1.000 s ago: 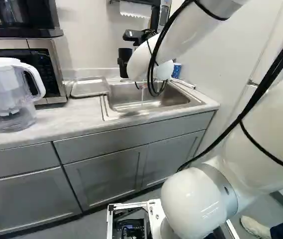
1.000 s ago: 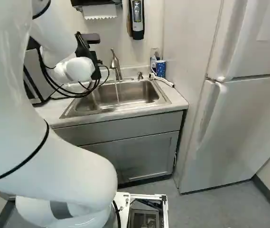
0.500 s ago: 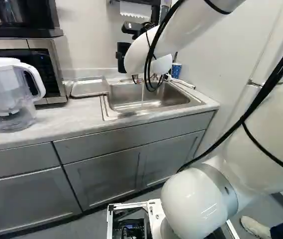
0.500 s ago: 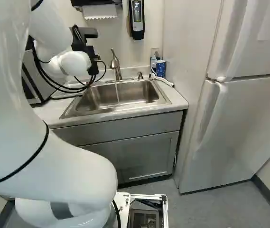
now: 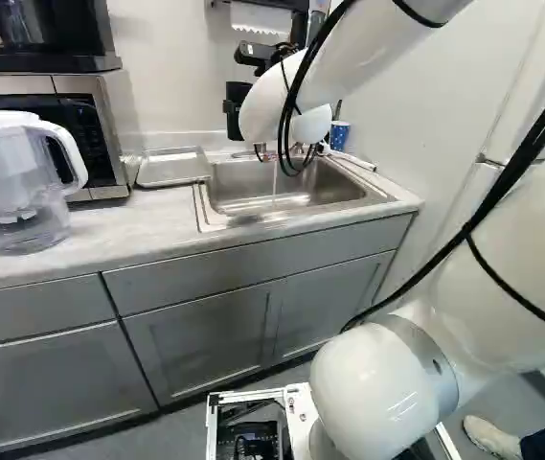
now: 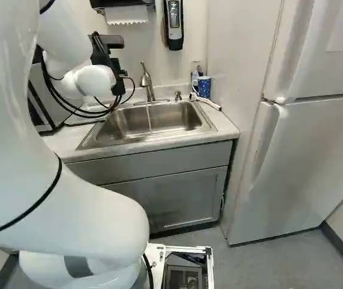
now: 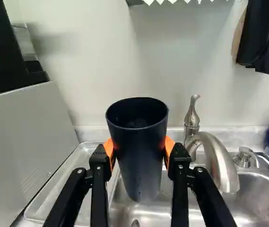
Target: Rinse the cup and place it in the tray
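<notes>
While the fridge was seen at the right of the right base view, the white arm was held extended over the sink area. Gray cabinets were topped by the bench. In it the sink was set; the microwave was seen at the left of the left base view, with the clear pitcher placed in front of it on the bench. The tray was laid flat between microwave and sink, just beside the sink.

End effector: closed onto the black cup, gripped from two sides by the orange pads. Cup was held in the air, near upright, mouth up, not in the tray. In the wrist view it was framed against the tray/sink boundary, beside the faucet. From the faucet, a thin water stream was being run into the sink. The blue patterned cup was stood by the sink's far corner.
</notes>
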Robot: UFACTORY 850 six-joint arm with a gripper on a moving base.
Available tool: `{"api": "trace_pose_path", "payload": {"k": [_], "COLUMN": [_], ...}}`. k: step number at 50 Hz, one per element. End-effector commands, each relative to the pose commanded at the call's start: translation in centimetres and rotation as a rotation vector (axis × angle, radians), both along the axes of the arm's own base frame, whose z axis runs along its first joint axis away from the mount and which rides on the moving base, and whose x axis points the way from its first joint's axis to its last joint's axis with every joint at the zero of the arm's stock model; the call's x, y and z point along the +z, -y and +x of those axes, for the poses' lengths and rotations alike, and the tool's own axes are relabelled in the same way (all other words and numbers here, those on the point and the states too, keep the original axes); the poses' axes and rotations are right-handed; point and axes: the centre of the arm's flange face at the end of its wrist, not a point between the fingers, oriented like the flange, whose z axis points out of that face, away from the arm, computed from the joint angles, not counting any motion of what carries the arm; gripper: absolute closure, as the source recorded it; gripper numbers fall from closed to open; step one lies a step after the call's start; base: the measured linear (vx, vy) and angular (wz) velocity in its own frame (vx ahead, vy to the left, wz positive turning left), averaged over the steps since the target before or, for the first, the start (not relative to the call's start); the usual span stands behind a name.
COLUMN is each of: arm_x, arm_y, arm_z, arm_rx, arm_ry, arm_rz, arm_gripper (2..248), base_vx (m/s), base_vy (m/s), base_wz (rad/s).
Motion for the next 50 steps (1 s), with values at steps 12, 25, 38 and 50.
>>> {"api": "trace_pose_path", "payload": {"k": [12,25,38,50], "arm_x": [0.00,0.00,0.00,0.01], "arm_y": [0.00,0.00,0.00,-0.26], "arm_z": [0.00,0.00,0.00,0.04], "arm_rx": [-0.004,-0.014,-0.014,-0.008], "arm_ry": [-0.017,-0.057,-0.057,-0.058], "arm_rz": [0.046,0.159,0.159,0.158], "arm_gripper": [129,129,129,129], "base_vx": [0.000,0.000,0.000,0.000], "base_vy": [0.000,0.000,0.000,0.000], "base_wz": [0.000,0.000,0.000,0.000]}}
